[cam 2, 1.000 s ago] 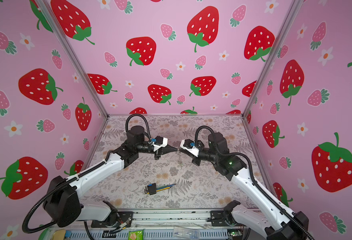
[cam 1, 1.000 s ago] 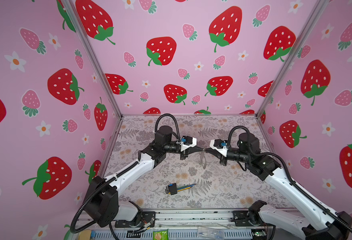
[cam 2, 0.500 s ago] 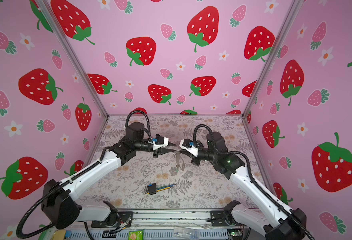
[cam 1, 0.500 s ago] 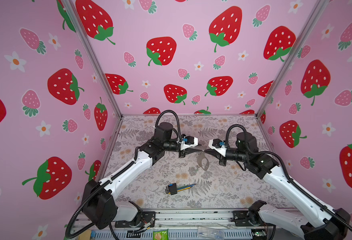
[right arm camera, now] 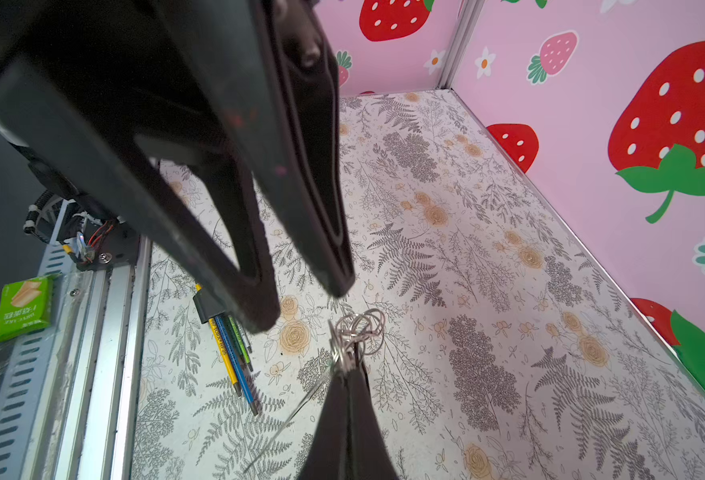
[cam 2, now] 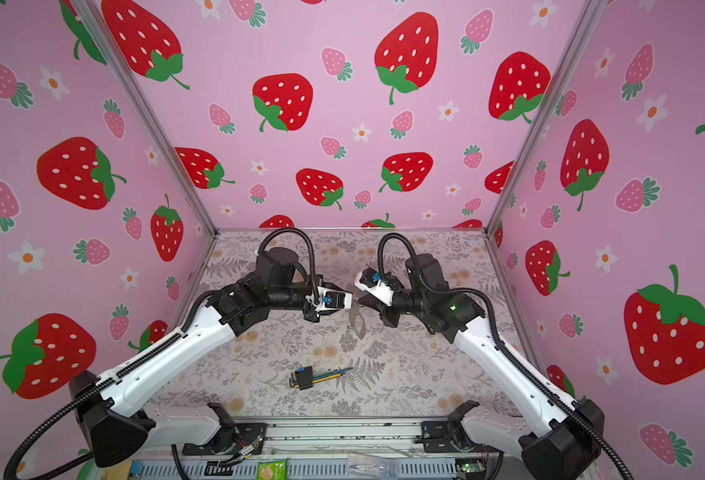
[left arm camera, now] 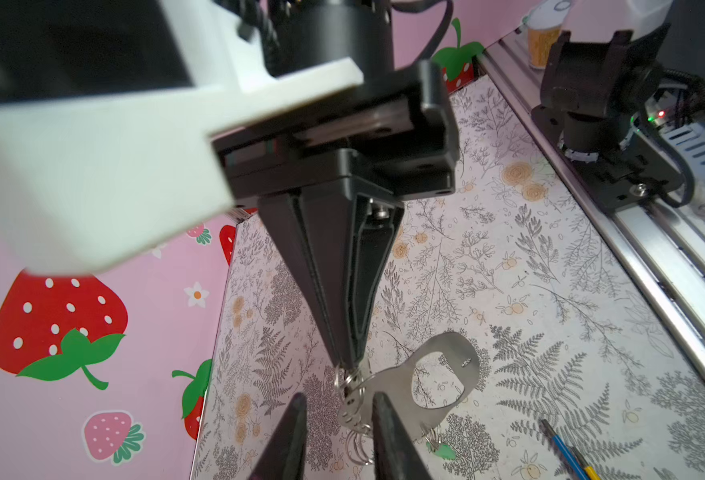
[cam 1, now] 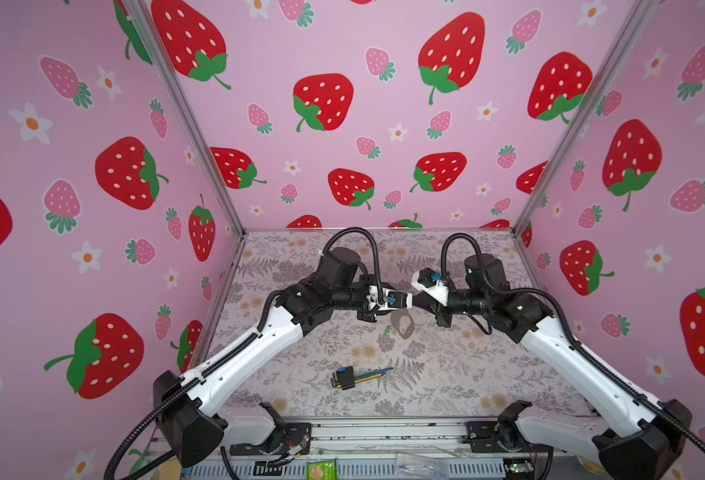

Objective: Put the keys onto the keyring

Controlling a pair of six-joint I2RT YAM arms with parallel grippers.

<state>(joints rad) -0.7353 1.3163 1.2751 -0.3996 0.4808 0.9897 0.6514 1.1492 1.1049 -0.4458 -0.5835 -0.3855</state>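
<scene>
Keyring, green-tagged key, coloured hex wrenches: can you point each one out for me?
keyring [left arm camera: 442, 343]: left wrist view, on the strap's flat band, beside its hole.
green-tagged key [left arm camera: 442, 451]: left wrist view, on the green tag.
hex wrenches [cam 1: 345, 380]: in a top view, on the black holder.

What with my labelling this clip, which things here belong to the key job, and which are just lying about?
Job: keyring, its rings pinched by the right gripper; green-tagged key beside it; left gripper, jaws apart.
Lying about: hex wrench bundle; green packet on the front rail.
</scene>
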